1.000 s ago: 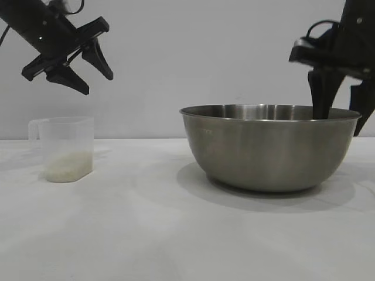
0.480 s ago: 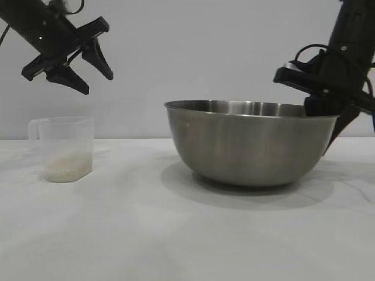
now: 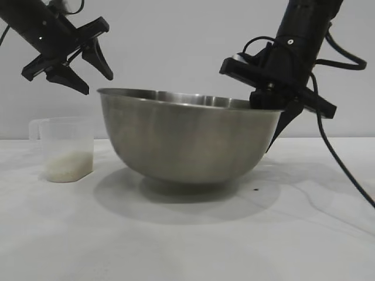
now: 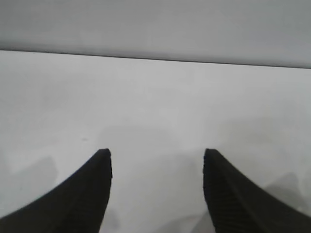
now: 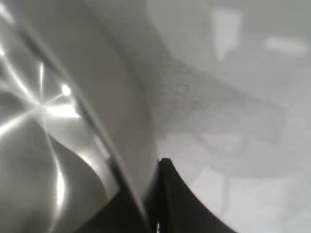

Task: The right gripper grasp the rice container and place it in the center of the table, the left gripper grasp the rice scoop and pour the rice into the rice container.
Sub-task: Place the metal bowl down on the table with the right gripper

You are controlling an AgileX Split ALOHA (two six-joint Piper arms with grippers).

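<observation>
Steel bowl tilted at the middle of the white worktop [image 3: 187,246], between two black hands.

From the left in the exterior view: the left hand [image 3: 88,73] hangs in the air with its fingers spread and nothing between them, above the rice scoop [image 3: 65,149], a clear cup standing upright with rice [image 3: 69,165] in its bottom. The rice container [image 3: 181,140] sits just beside the cup, its rim raised on the right. There the right hand [image 3: 280,120] straddles the rim. Its wrist view alone shows the outer finger [image 5: 170,199] against the bowl's wall [image 5: 121,126]; the left wrist view shows only bare worktop [image 4: 155,107] between open fingers [image 4: 87,194].
</observation>
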